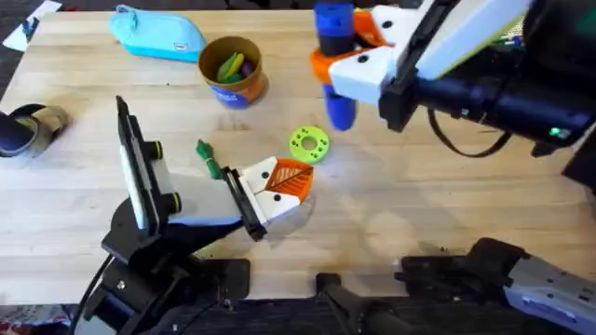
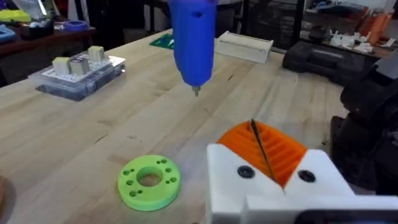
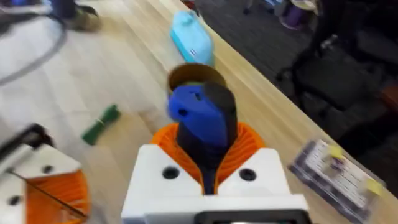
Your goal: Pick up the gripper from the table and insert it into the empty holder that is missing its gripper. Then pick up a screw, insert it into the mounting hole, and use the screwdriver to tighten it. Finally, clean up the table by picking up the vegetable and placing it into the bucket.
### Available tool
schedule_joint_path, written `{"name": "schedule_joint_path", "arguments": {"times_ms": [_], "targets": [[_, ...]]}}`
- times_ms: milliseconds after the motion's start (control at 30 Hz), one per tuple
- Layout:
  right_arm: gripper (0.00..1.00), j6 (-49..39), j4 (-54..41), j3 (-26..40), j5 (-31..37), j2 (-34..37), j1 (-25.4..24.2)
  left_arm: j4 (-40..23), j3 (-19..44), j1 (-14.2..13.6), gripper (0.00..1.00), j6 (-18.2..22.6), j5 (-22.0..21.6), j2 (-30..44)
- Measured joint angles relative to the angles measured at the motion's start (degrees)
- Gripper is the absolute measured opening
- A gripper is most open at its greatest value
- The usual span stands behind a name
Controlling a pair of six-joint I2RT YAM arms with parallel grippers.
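Observation:
My right gripper [image 1: 343, 48] hangs over the far middle of the table, shut on the blue screwdriver [image 1: 335, 65], which points tip-down. In the right wrist view its orange pads [image 3: 249, 143] clamp the screwdriver [image 3: 200, 121]. Just short of the tip, a green disc with holes [image 1: 309, 144] lies flat on the table. My left gripper [image 1: 284, 181] hovers beside the disc with its pads pressed shut. The vegetable [image 1: 207, 158] lies to its left. The bucket [image 1: 231, 70] stands farther back with toy pieces inside. The screw is out of view.
A light-blue pouch [image 1: 158, 33] lies at the back left beside the bucket. A tape roll [image 1: 28, 130] sits at the left edge. In the left wrist view, a clear parts box [image 2: 78, 74] and a white box [image 2: 242, 46] lie beyond the screwdriver [image 2: 194, 37].

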Motion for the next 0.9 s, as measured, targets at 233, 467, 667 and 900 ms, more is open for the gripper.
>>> {"name": "schedule_joint_path", "arguments": {"times_ms": [233, 467, 667, 900], "targets": [[0.051, -14.9, -7.5, 0.1, 6.8, 6.5, -10.7, 0.0, 0.0, 0.0, 0.015, 0.0, 0.0, 0.0], [0.048, -27.0, -8.0, 0.1, 8.0, 18.5, -16.0, 0.0, 0.0, 0.0, 0.015, 0.0, 0.0, 0.0], [0.048, -33.8, -7.9, 0.1, 8.2, 27.5, -16.5, 0.0, 0.0, 0.0, 0.015, 0.0, 0.0, 0.0], [0.047, -38.7, -7.7, 0.1, 8.3, 32.3, -16.5, 0.0, 0.0, 0.0, 0.015, 0.0, 0.0, 0.0]]}}
